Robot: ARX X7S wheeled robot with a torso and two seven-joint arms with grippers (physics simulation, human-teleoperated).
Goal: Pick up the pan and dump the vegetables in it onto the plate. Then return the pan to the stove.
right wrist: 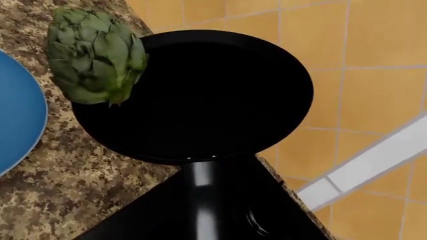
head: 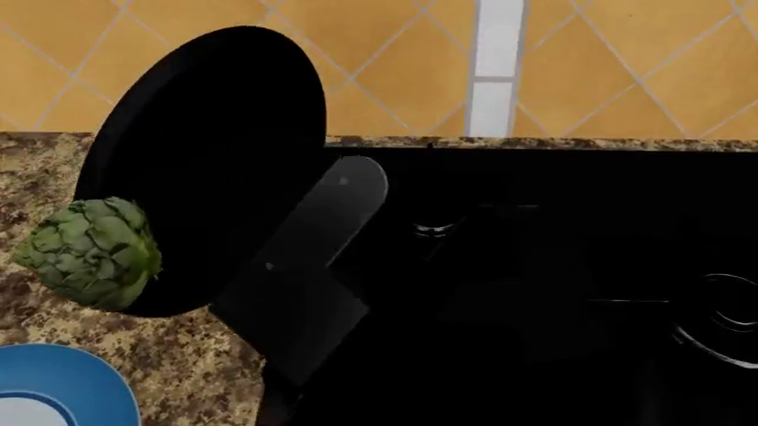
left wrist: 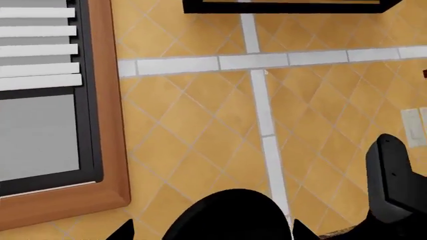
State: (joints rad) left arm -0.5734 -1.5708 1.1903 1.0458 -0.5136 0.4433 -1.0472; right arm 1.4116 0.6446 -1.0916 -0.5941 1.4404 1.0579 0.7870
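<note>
The black pan [head: 213,151] is lifted and tipped steeply over the granite counter, left of the stove [head: 556,266]. The green artichoke [head: 89,251] is at the pan's low rim, above the counter and just beyond the blue plate [head: 59,386]. My right gripper [head: 279,284] is shut on the pan's glossy handle [head: 337,209]. The right wrist view shows the pan [right wrist: 200,95], the artichoke [right wrist: 97,55] overhanging its rim, the plate [right wrist: 17,110] and the stove [right wrist: 273,210]; the fingers are hidden there. My left gripper [left wrist: 213,232] is open and empty, facing the tiled wall.
Speckled granite counter [head: 177,364] lies under the pan and plate. An orange tiled wall [head: 391,53] with white strips stands behind. The left wrist view shows a wood-framed window [left wrist: 107,125] and a black part [left wrist: 393,185] at one edge.
</note>
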